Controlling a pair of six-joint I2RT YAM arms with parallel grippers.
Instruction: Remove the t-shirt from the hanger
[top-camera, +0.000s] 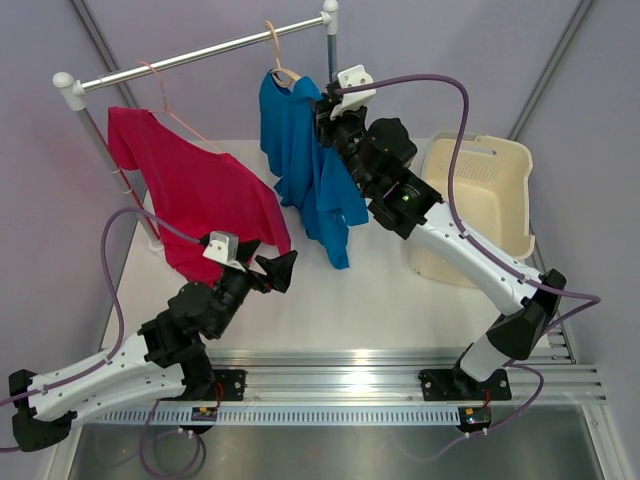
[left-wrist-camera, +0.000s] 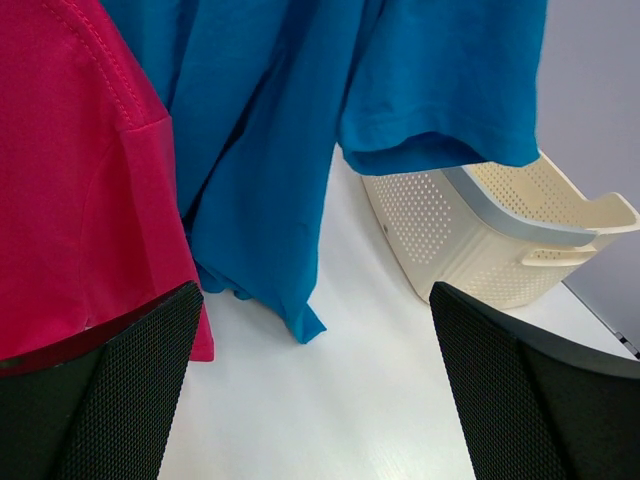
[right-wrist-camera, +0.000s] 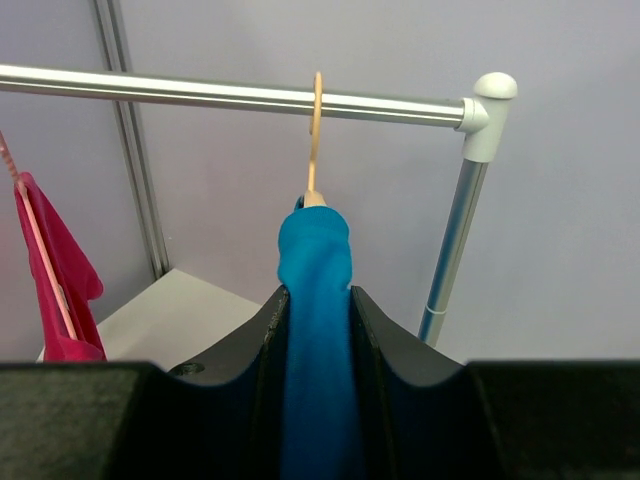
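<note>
Blue t-shirt (top-camera: 305, 160): draped on the wooden hanger (right-wrist-camera: 315, 140), which is hooked over the rail (top-camera: 200, 55) at the back of the bench (top-camera: 380, 300).
Right end effector (right-wrist-camera: 318, 295): pinched narrow on the shirt's shoulder fold, just under the hanger's neck. Blue cloth fills the gap between its fingers.
Left end effector (top-camera: 280, 270): spread wide and holding nothing, down low beside the hem of the red t-shirt (top-camera: 190, 190).
Step in hand: by the look of it, fitting that shoulder onto the hanger.
Doing it well: draw the fold outward along the hanger's arm and over its tip, not straight down. The free left could take the blue hem to steady things.
Risk: a hard tug may lift the hook off the rail.
Basket (top-camera: 490, 200): on the right.
</note>
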